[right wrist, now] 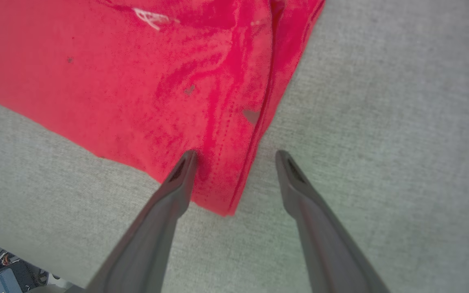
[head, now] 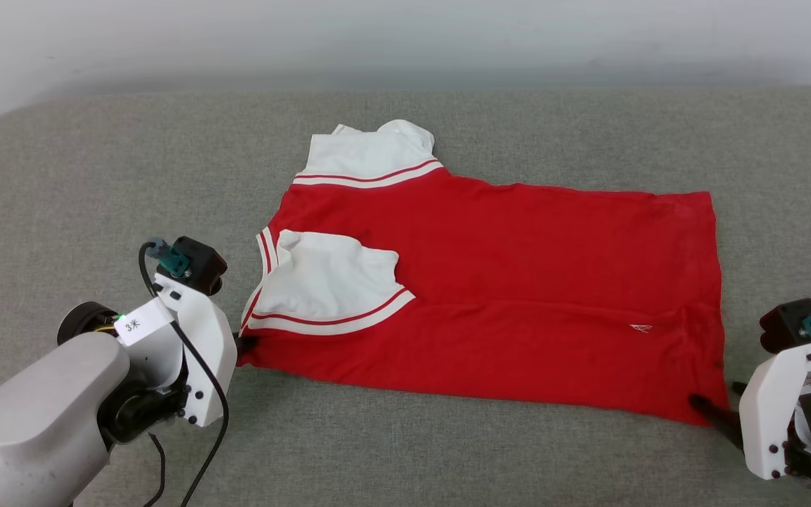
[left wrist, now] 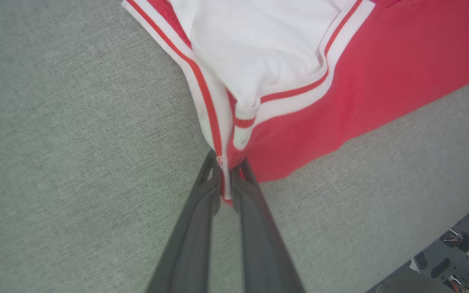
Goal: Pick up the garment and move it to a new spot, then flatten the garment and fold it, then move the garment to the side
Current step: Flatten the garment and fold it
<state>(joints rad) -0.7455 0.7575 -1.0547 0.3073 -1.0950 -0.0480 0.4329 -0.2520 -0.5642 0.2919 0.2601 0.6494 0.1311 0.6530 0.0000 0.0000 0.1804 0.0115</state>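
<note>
the garment (head: pixel 490 282) lies spread flat across the middle of the grey upholstered surface (head: pixel 96 176), its length running left to right, neckline end toward the surface's left edge and hem toward its right edge. one white sleeve (head: pixel 328 282) is folded in onto the red body; the other white sleeve (head: pixel 370 151) sticks out on the side toward the surface's far edge. a small white mark (head: pixel 639 328) shows near the hem.

the left gripper (left wrist: pixel 226 165) is pinched tight on the red-and-white striped trim (left wrist: pixel 214 130) at the garment's near left corner. the right gripper (right wrist: pixel 236 154) is spread wide and holds nothing: it straddles the near right hem corner, one fingertip over the red cloth, the other over bare surface just beside the hem.
</note>
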